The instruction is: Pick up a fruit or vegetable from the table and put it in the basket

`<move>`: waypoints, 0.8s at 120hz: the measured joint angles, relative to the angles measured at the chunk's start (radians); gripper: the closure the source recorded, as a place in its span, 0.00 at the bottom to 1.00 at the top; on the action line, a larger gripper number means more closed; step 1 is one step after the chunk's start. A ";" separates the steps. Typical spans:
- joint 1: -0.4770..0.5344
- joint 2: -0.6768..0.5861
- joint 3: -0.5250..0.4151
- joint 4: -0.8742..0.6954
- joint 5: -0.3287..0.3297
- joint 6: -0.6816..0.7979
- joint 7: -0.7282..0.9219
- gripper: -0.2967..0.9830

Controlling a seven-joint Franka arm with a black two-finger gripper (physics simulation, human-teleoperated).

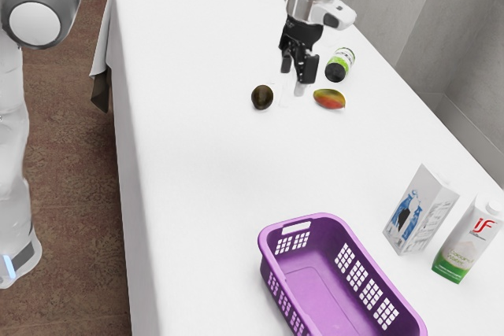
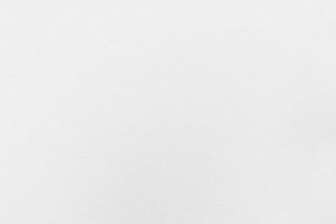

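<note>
Held the hand (image 1: 297, 75) spread, with its fingers apart, above the bench (image 1: 197, 155). Saw the dark round fruit (image 1: 262, 97) and the red-and-green mango (image 1: 329, 99) lying on the bench near the hand, well apart from the purple basket (image 1: 311, 285). Made out a faint pale shape (image 1: 299, 90) just below the fingers, too unclear to name. Noted the green-and-black container (image 1: 339, 65) near the mango, and the box (image 1: 419, 212) beside the carton (image 1: 468, 240) toward the exterior view's right.
</note>
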 joint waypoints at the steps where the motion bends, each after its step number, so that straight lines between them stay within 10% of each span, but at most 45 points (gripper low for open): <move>1: -0.019 0.009 0.019 0.027 -0.005 0.002 0.001 0.23; 62: -0.005 0.145 0.411 0.254 -0.070 0.052 0.040 0.23; 96: 0.043 0.278 0.441 0.286 -0.110 0.121 0.049 0.23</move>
